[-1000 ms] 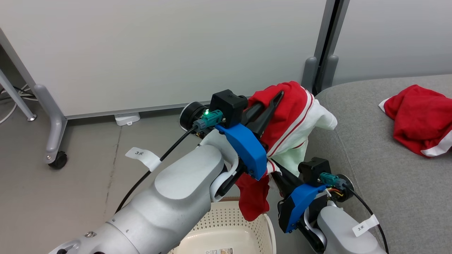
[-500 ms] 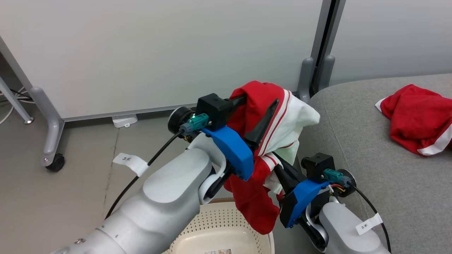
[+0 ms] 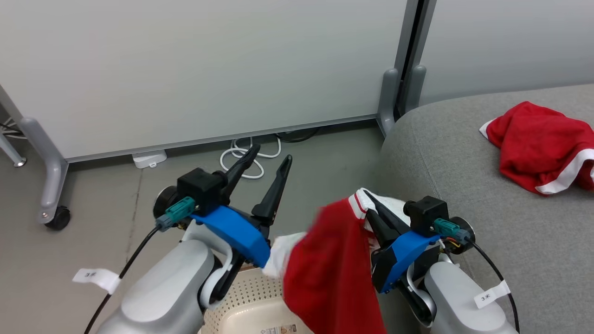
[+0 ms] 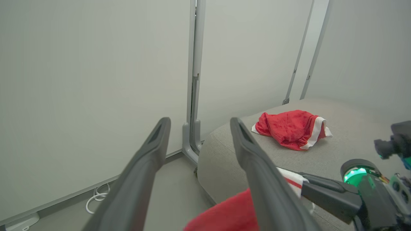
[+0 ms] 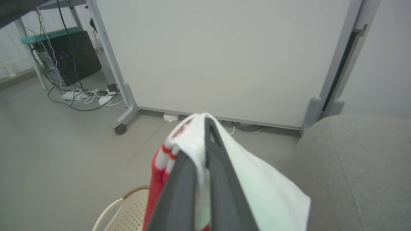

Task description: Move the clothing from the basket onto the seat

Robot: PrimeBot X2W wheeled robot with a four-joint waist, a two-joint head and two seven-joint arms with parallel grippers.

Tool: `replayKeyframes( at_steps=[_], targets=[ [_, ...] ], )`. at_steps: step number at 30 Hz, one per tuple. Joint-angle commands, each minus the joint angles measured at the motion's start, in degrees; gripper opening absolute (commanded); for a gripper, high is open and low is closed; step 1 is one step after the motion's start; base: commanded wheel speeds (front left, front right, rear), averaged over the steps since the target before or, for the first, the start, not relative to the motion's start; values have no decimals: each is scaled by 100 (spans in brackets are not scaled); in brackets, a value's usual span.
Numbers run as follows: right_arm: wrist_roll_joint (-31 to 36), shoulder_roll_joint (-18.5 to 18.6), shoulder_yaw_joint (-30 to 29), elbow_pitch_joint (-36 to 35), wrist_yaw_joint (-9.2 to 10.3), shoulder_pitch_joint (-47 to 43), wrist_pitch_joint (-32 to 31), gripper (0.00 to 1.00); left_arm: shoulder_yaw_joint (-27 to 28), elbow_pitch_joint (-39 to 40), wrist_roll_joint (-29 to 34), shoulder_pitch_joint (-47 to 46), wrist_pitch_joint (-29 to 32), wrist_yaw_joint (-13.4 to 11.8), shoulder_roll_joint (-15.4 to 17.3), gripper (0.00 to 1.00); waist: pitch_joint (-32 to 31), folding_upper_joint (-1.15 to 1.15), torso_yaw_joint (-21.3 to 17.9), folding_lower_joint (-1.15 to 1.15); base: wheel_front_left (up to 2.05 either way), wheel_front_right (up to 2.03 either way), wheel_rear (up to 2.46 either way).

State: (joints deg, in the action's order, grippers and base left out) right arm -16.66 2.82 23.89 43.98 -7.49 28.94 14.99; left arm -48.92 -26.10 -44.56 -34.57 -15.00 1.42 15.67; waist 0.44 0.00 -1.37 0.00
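Note:
My right gripper [image 3: 369,199] is shut on a red garment with white trim [image 3: 332,273], which hangs from it over the cream basket [image 3: 246,304]. The right wrist view shows the white and red cloth [image 5: 192,141] pinched between the two dark fingers. My left gripper [image 3: 271,155] stands open and holds nothing, up and left of the hanging garment. A second red garment [image 3: 540,146] lies crumpled on the grey sofa seat [image 3: 464,176]; the left wrist view shows this second garment [image 4: 290,128] beyond my open fingers.
A pale partition wall on castor legs [image 3: 53,215] stands behind. A white cable coil [image 3: 246,155] lies on the grey floor under the panel. More cables and a dark box [image 5: 74,56] sit further left.
My left gripper has let go of the garment and pulled back left and down, now open. The cloth has dropped and hangs from the right gripper alone. The head camera has shifted.

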Motion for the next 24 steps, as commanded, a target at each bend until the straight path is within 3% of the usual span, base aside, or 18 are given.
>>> replayKeyframes(
  at_steps=[1, 11, 15, 24],
  targets=[
    [30, 13, -18, -39, -1, -76, 28, 0, 73, 70, 42, 120, -26, -53, 47, 100, 5, 0, -24, 0, 0, 0, 0],
    [148, 13, -128, -698, -1, -192, 26, 0, 1599, 1356, 683, 1839, -21, -375, 592, 100, 156, 0, -680, 0, 0, 0, 0],
    [240, 12, -201, -1009, -2, -261, 25, 0, 2120, 1568, 884, 2415, -21, -353, 643, 100, 251, 0, -1040, 0, 0, 0, 0],
    [235, 12, -608, -1884, -1, -612, -160, 0, 3022, 1893, 1288, 3129, -21, -384, 409, 100, 476, 0, -1953, 0, 0, 0, 0]
  ],
)
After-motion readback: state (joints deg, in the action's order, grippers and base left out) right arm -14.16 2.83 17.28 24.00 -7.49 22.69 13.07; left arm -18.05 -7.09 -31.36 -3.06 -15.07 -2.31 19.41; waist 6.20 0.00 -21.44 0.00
